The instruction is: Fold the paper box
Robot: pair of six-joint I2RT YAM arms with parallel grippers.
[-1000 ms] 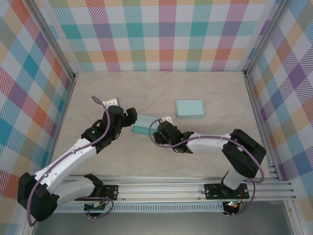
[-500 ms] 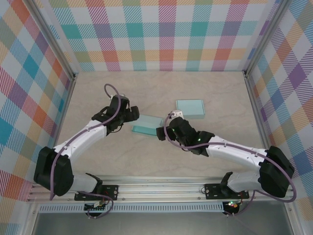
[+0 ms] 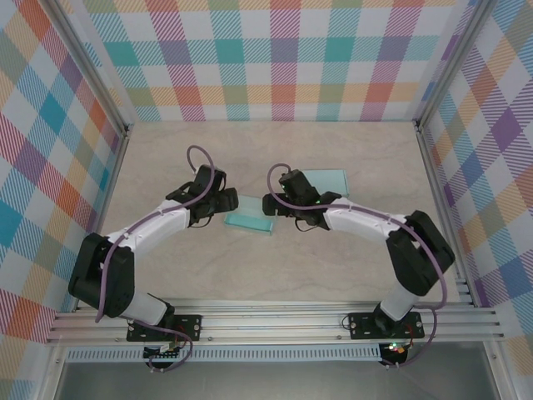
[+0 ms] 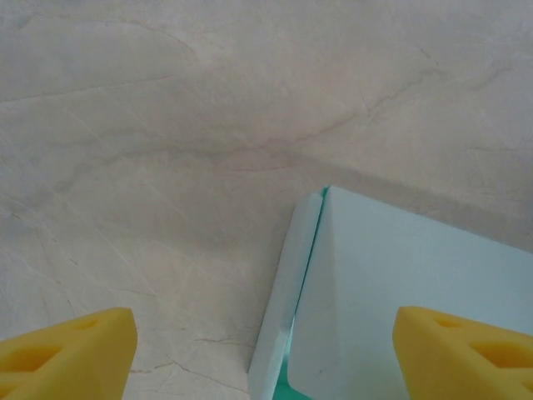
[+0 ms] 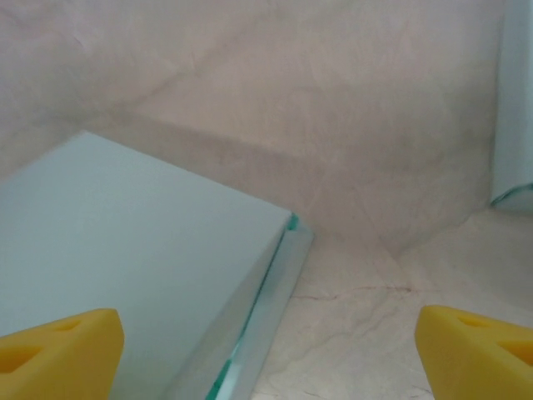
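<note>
Paper box (image 3: 250, 218) is lying flat mid-worktop (image 3: 191, 275). Left pincer (image 3: 226, 200) is hovering at its 9 o'clock and right pincer (image 3: 270, 205) at its 3 o'clock, both gaping and gripping nothing. Risk: the ungripped box skidding or creasing when nudged. Since the earlier frame, the right pincer has been shifting toward 12 o'clock.

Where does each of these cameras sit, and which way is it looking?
Top external: fixed above and behind the arms, looking down at the table; both arms show, left gripper and right gripper flanking the paper box.
Left wrist: on the left arm, looking at the box's end; its yellow fingers show.
Right wrist: on the right arm, looking at the box's other end; its yellow fingers show.
Shared: all see that box.
</note>
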